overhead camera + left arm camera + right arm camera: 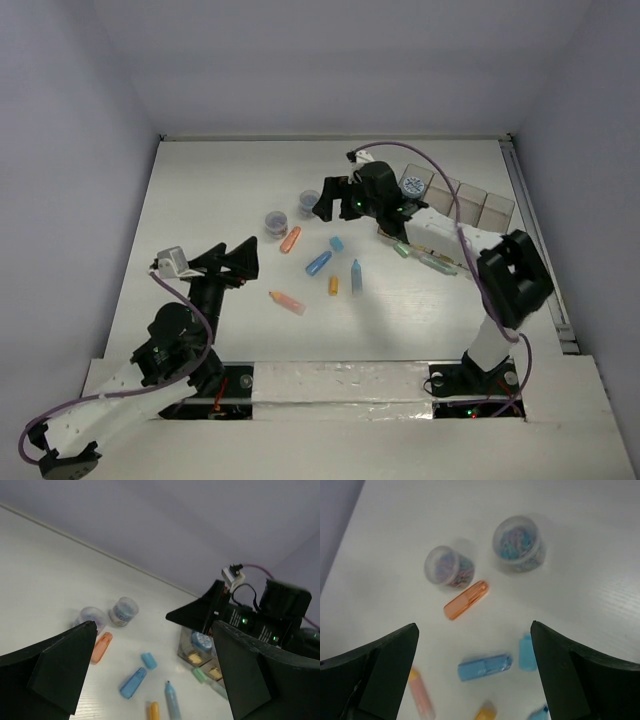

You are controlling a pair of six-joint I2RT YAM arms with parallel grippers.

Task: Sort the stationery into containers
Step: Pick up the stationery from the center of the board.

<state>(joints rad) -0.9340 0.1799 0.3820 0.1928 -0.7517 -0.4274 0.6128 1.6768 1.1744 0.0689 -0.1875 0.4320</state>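
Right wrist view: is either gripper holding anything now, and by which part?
Nothing is held. The right gripper stands open, its fingers clear of the orange stick; the left gripper is open and empty too.

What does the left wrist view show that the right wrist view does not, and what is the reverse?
Only the left wrist view shows the clear organiser box with a round tub inside it, a pale green stick beside the box, and the right arm near it. Only the right wrist view shows a pale orange stick at its lower left. Both show a purplish tub, a bluish tub, an orange stick, a blue stick and a small blue piece.
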